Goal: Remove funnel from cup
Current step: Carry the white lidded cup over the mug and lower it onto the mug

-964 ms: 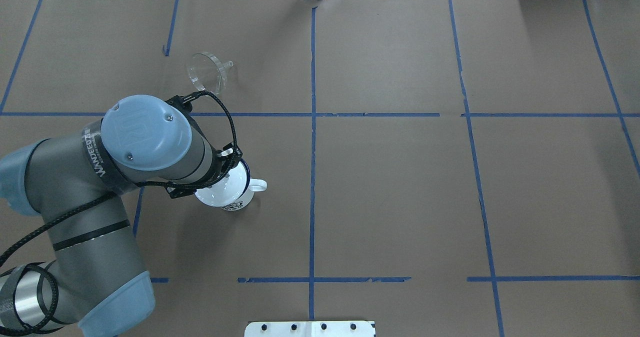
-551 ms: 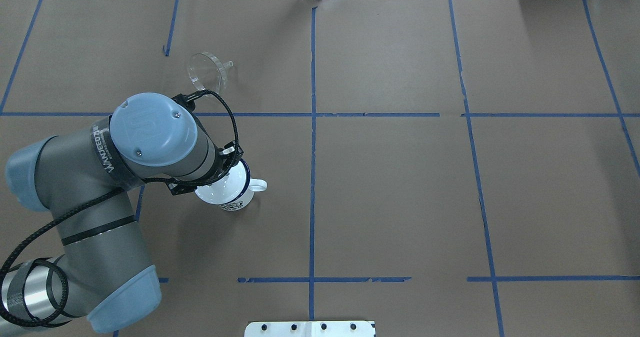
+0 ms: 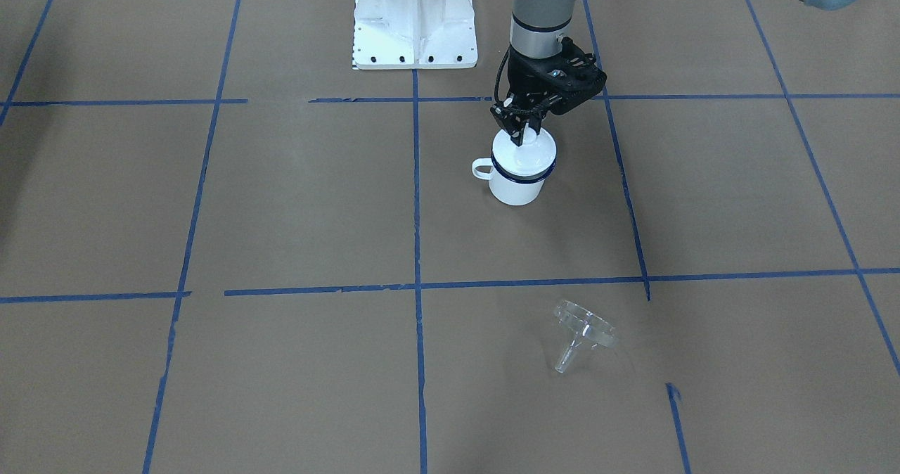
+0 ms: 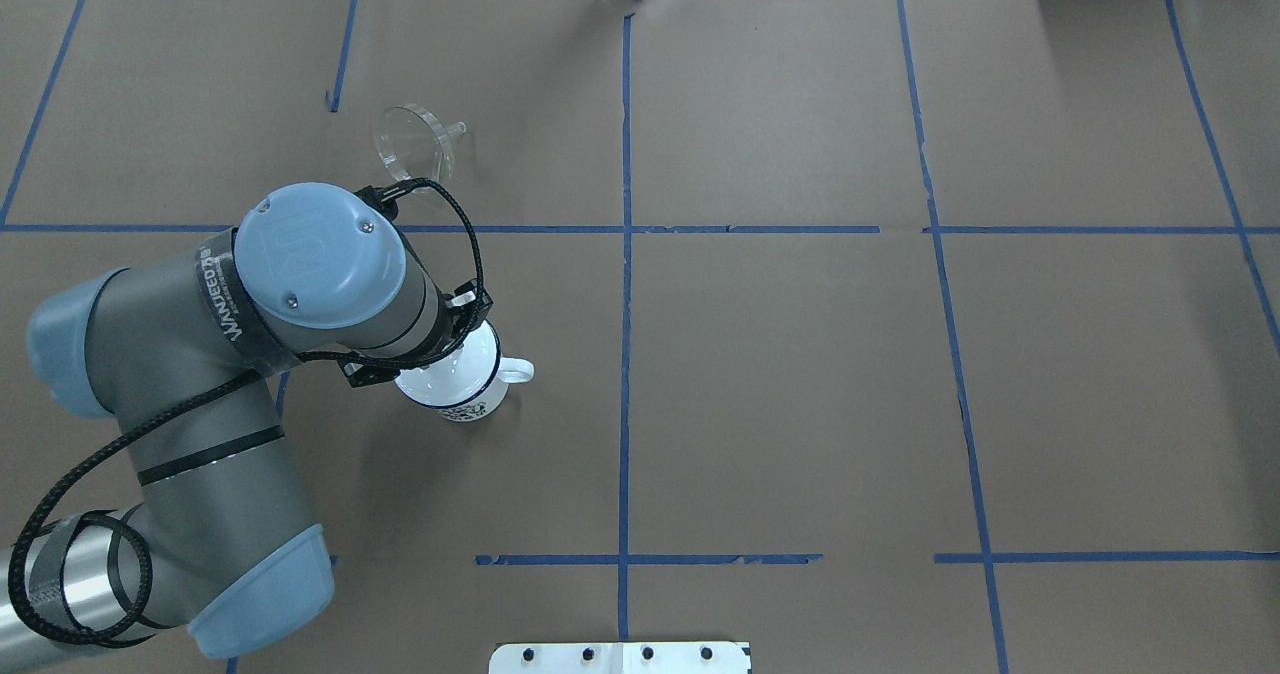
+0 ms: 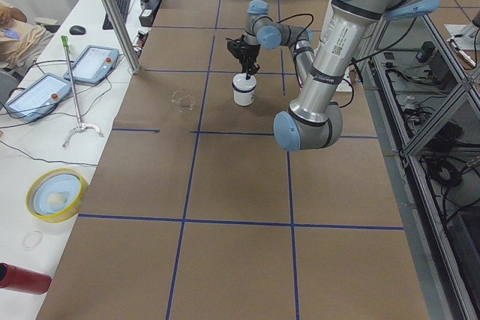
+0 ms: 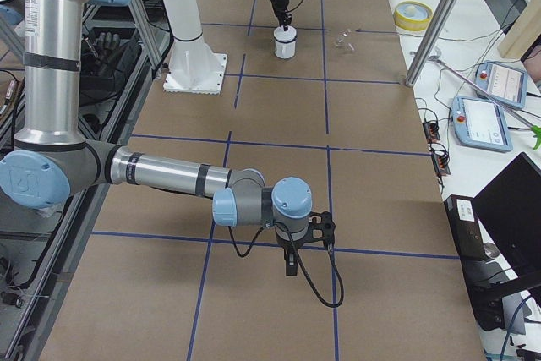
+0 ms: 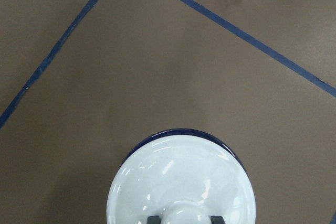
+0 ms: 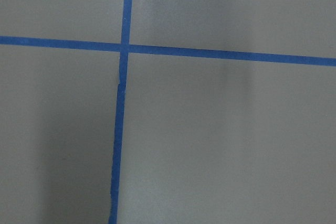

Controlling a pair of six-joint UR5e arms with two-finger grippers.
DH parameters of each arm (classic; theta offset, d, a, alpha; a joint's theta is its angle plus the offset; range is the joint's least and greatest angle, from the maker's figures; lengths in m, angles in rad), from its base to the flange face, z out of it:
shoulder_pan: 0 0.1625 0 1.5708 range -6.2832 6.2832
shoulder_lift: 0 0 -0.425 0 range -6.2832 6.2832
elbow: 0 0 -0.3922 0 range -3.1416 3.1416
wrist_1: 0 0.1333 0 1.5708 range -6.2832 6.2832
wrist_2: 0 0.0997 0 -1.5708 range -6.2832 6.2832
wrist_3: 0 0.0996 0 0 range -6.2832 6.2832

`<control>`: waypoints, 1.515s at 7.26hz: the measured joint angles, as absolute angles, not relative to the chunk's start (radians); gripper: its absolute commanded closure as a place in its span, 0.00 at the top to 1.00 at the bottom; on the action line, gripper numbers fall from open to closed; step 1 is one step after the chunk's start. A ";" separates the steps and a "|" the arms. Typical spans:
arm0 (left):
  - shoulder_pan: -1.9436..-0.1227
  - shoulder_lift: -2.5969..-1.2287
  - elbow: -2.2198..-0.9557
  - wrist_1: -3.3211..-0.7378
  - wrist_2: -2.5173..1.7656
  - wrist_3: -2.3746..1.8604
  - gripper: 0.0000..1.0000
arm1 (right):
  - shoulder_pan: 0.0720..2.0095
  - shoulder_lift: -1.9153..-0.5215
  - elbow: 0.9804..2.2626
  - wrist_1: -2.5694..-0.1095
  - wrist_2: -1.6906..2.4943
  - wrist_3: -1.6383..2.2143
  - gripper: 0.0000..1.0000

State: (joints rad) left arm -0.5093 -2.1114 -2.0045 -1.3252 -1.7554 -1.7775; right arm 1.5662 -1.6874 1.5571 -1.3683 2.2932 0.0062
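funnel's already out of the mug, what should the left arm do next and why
Probably lower the lid onto the mug, then release and lift the left pincer straight up: the funnel already lies on the table, apart from the mug, and the lid is held just above the mug.

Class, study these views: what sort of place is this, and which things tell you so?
Probably a robotics lab: a left arm and right arm at a table papered brown and gridded with blue tape, with teach pendants on a side bench.

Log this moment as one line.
left pincer: closed on knob of lid, just above cup | funnel: lying on table, apart from cup | right pincer: over table, far off, state unclear
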 measured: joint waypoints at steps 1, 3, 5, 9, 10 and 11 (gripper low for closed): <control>-0.509 -2.112 -1.999 -1.326 -1.755 -1.770 0.00 | 1.566 -1.687 1.557 -1.368 2.293 0.006 1.00; -0.509 -2.114 -1.993 -1.326 -1.755 -1.760 0.00 | 1.566 -1.687 1.557 -1.368 2.293 0.006 1.00; -0.509 -2.118 -1.983 -1.328 -1.754 -1.758 0.99 | 1.566 -1.687 1.558 -1.368 2.293 0.006 1.00; -0.516 -2.136 -1.956 -1.327 -1.755 -1.753 1.00 | 1.566 -1.687 1.558 -1.368 2.293 0.006 1.00; -0.539 -2.139 -1.959 -1.325 -1.769 -1.725 1.00 | 1.566 -1.687 1.557 -1.368 2.293 0.006 1.00; -0.589 -2.140 -1.965 -1.323 -1.817 -1.650 1.00 | 1.566 -1.687 1.557 -1.368 2.293 0.006 1.00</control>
